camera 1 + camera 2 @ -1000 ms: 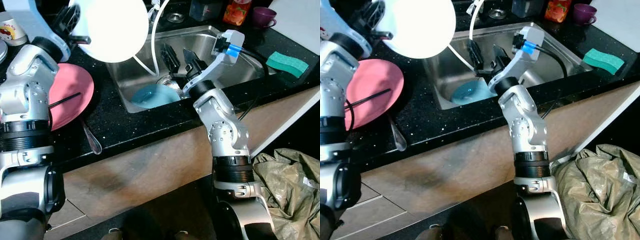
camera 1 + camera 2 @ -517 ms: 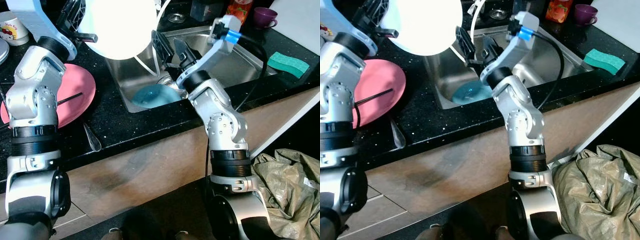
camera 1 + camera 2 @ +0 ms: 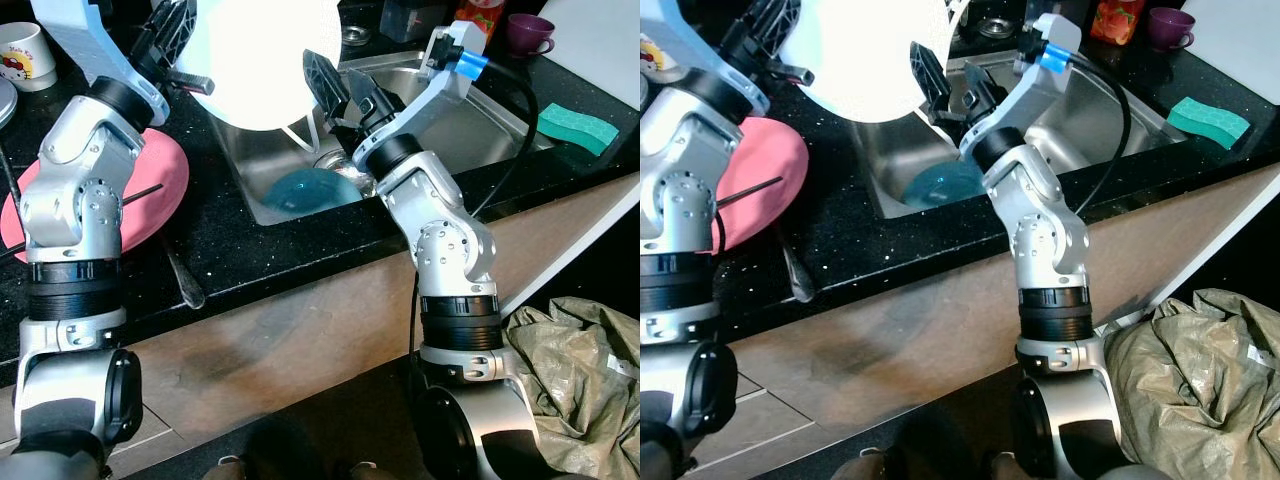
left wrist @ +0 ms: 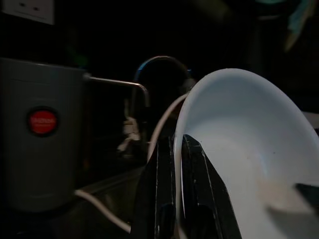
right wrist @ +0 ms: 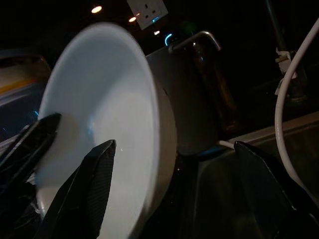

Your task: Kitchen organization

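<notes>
Left arm: raised and bent at the elbow, forearm angled up and inward.
Left gripper (image 4: 175, 164): fingers (image 4: 197, 172) pinched together on the rim of a white bowl (image 3: 262, 60), which is held up on edge.
Right arm: folded sharply upward, wrist reached inward toward the left arm.
Right gripper (image 3: 345, 88): fingers (image 5: 92, 186) spread wide apart, one set just beside the bowl, nothing clasped.

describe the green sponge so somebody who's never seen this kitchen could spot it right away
Start at the steel sink set in the black countertop. On the robot's right of the basin, near the counter's front edge, lies the green sponge. It is a flat teal-green rectangle lying alone, unlike the purple cup farther back.
</notes>
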You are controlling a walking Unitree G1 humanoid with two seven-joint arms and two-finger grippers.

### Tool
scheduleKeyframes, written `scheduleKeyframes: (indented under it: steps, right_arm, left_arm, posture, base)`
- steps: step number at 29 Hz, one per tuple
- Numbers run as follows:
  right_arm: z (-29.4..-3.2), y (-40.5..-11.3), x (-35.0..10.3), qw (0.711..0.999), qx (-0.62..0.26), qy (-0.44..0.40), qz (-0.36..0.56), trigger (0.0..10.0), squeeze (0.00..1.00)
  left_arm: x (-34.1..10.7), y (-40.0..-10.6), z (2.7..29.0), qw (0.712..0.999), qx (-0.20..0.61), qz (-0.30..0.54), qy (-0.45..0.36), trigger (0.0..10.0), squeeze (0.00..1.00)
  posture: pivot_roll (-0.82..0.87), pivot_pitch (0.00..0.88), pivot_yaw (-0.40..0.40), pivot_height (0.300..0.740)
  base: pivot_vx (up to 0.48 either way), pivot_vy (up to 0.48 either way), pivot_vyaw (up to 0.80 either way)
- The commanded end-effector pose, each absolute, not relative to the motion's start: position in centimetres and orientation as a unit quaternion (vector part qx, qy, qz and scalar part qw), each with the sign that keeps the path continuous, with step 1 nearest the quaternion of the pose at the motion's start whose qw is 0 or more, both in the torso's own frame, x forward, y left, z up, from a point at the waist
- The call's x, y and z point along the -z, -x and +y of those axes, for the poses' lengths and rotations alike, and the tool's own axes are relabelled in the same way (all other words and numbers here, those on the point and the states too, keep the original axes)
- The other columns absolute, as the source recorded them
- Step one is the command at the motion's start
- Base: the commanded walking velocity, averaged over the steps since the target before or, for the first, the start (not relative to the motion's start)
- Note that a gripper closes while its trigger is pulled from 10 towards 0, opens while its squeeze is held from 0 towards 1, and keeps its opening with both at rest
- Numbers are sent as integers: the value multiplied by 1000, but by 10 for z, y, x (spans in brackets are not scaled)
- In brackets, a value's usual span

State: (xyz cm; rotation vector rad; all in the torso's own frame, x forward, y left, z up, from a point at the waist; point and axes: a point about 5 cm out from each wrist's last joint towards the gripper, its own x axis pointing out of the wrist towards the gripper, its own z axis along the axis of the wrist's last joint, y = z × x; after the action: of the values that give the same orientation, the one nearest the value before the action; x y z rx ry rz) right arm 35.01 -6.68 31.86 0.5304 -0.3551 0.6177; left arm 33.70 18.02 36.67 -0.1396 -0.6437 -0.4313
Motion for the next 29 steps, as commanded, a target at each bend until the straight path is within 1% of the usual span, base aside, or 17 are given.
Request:
scheduleKeyframes:
  steps: [1,2,3,17,18,19,20,21,29]
  right_arm:
    - [-66,-351,-319,907,-297,-249,-166,4314,0]
    - [-66,-351,-319,907,-297,-250,-165,4314,0]
    - [-66,-352,-319,907,-297,-250,-165,0,0]
    - [-68,-354,-320,908,-287,-253,-170,0,0]
    - [-69,-355,-322,909,-281,-254,-172,0,0]
    - [-69,-355,-322,909,-281,-254,-172,0,0]
    - [-70,-356,-322,909,-280,-255,-173,0,0]
    - [-70,-356,-322,910,-278,-255,-173,0,0]
    - [-73,-359,-322,913,-264,-257,-173,0,0]
  left_arm:
    - [-368,-333,179,920,218,-317,72,0,0]
    - [-368,-333,180,920,218,-318,73,0,0]
    - [-368,-333,180,920,219,-318,75,0,0]
    - [-366,-332,179,922,222,-313,52,0,0]
    - [-366,-332,177,923,224,-312,40,1059,129]
    - [-366,-332,177,923,224,-312,40,1059,129]
    - [-365,-332,177,924,224,-309,35,4235,325]
    - [-365,-333,176,925,221,-309,28,10000,996]
    - [-365,-335,180,930,198,-309,24,10000,1000]
  posture:
    - [48,165,-29,740]
    - [48,165,-29,740]
    - [48,165,-29,740]
    - [50,166,-31,740]
    - [51,166,-29,740]
    - [51,166,-29,740]
    - [51,166,-29,740]
    - [51,167,-29,740]
    - [48,169,-29,740]
  base:
    - [0,0,0]
    - [0,0,0]
    - [0,0,0]
    - [0,0,0]
    - [0,0,0]
    - [0,0,0]
    - [0,0,0]
    - [0,0,0]
    - [0,0,0]
